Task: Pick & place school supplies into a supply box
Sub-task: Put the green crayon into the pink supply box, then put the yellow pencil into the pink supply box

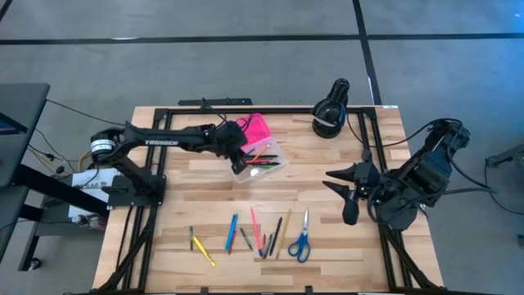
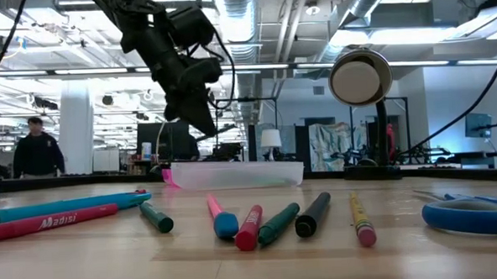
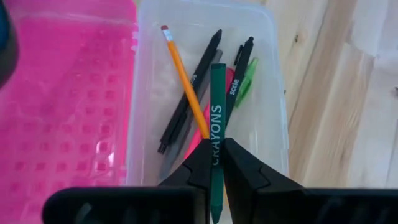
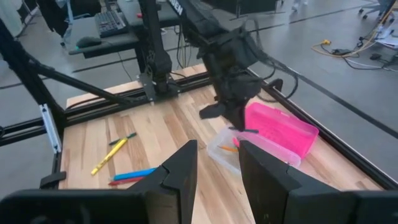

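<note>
Gripping a dark green crayon (image 3: 217, 118) printed with the word CRAYONS, the left gripper (image 3: 216, 163) has its two dark fingers pinched tight on the crayon's lower half. The crayon points forward over the clear plastic base of the supply box (image 3: 277, 112), directly ahead of the fingertips. Its rear tip is partly cut off by the wrist picture's edge.

Inside the base, beyond the fingertips, lie a yellow pencil with a pink eraser (image 3: 183, 74), two black pens (image 3: 193, 87), a green pen (image 3: 247, 81) and something pink that is mostly hidden under the others. The bright pink textured lid (image 3: 62, 106) lies open flat beside the base, joined along one long side.

From above, the box sits near the far middle of the wooden table (image 1: 180, 184), with bare boards around it on the near side. Well apart from the left gripper, towards the table's near edge, a loose row of coloured pens and pencils (image 1: 246, 233) lies with the small blue-handled scissors (image 1: 300, 244) at its end; individual colours there are hard to separate.

The right gripper (image 1: 344, 184) waits at the table's right side, fingers parted and empty. A black round device (image 1: 330, 111) stands at the far edge.
</note>
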Tool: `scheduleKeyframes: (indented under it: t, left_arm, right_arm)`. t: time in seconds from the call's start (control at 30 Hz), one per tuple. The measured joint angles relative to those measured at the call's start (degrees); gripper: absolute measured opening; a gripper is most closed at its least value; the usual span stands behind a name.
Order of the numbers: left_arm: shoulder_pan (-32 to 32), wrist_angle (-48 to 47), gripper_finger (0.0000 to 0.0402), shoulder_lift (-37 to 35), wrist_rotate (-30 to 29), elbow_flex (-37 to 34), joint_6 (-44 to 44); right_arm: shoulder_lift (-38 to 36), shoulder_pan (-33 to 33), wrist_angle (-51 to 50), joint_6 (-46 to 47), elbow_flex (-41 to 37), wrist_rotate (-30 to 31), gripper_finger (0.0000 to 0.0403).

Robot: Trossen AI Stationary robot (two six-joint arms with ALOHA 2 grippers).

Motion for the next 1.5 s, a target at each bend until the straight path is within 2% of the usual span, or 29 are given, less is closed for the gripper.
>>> scheduleKeyframes:
  t: [0.43, 0.53, 0.9, 1.03, 1.2, 1.33, 1.5]
  left_arm:
    - [0.13, 0.92, 0.0024, 2.45, -0.62, 0.04, 3.44]
    - [0.11, 0.83, 0.0028, 2.45, -3.39, 0.04, 4.36]
    - [0.11, 0.95, 0.0118, 2.45, -4.81, 0.04, 4.12]
    - [0.10, 0.44, 0.0142, 2.45, 0.48, 0.04, 3.58]
    - [-1.33, -2.34, 0.0148, 1.72, 7.08, 0.04, 4.88]
    - [-3.59, -6.40, 0.0143, -0.80, 7.53, 0.04, 6.39]
    - [-6.31, -9.51, 0.0138, -5.47, 7.17, 0.04, 6.58]
  right_arm:
    - [0.02, -2.35, -0.02, -0.41, 0.00, -0.21, 0.0111]
    - [0.00, -2.29, -0.02, -0.41, 0.00, -0.22, 0.0111]
    - [0.38, -2.29, 0.02, 0.05, 0.02, -0.20, 0.0111]
    - [1.67, -2.28, 0.00, 0.14, 0.02, -0.31, 0.0111]
    - [4.18, -3.25, -0.05, 0.20, 0.02, -1.44, 0.0111]
    - [5.90, -4.60, -0.75, 2.14, 0.02, -4.36, 0.0111]
    - [8.40, -6.62, -4.85, 11.29, 0.02, -12.22, 0.0111]
